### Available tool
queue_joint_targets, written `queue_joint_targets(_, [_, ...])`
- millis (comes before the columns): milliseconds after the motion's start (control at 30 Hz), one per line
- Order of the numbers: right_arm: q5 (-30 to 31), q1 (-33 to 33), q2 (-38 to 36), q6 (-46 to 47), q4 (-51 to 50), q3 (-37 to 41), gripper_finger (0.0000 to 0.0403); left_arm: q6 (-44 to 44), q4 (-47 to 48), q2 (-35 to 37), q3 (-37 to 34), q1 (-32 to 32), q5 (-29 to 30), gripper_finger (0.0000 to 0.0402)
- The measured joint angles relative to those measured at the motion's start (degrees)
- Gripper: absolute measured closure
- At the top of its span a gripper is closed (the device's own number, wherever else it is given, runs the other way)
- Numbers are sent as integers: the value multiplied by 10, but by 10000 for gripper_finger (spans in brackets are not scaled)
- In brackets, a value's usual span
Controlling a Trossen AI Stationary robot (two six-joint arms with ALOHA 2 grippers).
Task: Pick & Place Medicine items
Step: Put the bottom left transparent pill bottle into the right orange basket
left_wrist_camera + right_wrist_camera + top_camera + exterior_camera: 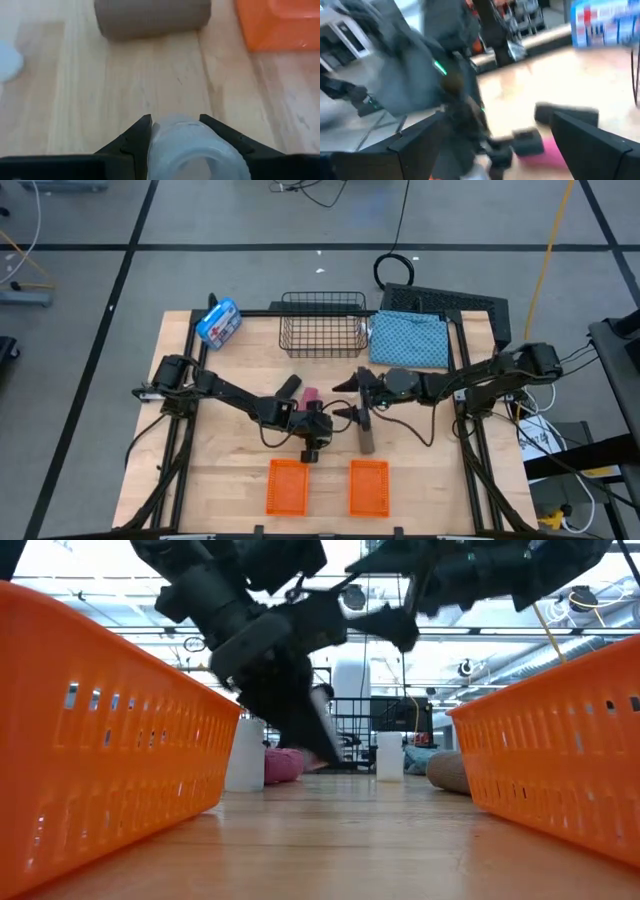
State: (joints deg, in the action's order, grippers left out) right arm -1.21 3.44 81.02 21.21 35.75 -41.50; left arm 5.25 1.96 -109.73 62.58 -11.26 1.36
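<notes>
My left gripper [316, 427] sits at mid-table, shut on a small white bottle [194, 148]. A second white bottle [7, 60] stands on the wood off to one side, and the low view shows two bottles [245, 754] [388, 755] standing upright. The brown piece [366, 436] lies flat just beyond the left gripper. The pink piece [310, 395] and the black piece [290, 387] lie side by side behind it. My right gripper [347, 400] hovers open near the brown piece's far end, holding nothing. My left gripper pinches the white bottle between its two fingers [134, 141], one on each side of its round wall [159, 134]. The wrist view looks along the fingers, so neither how far back the bottle reaches nor whether it is lifted off the wood can be told.
Two orange baskets [285, 486] [368, 486] sit at the near edge. A black wire basket [322, 323], the blue patterned cloth [410, 340] and a blue-and-white package [218, 322] line the far edge. Bare wood [230, 460] lies to the left of the baskets.
</notes>
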Motion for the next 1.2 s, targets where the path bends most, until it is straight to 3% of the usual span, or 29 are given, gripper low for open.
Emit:
queue_joint_targets(433, [16,-1,-9,-43,12,1,51,-22,107,-40,113,22,-33,253])
queue_joint_targets(667, [14,-1,-13,-53,29,-1,51,-21,127,-86,121,19,-37,242])
queue_joint_targets(1200, [12,0,-13,-70,52,0,51,-21,123,-90,122,19,-45,229])
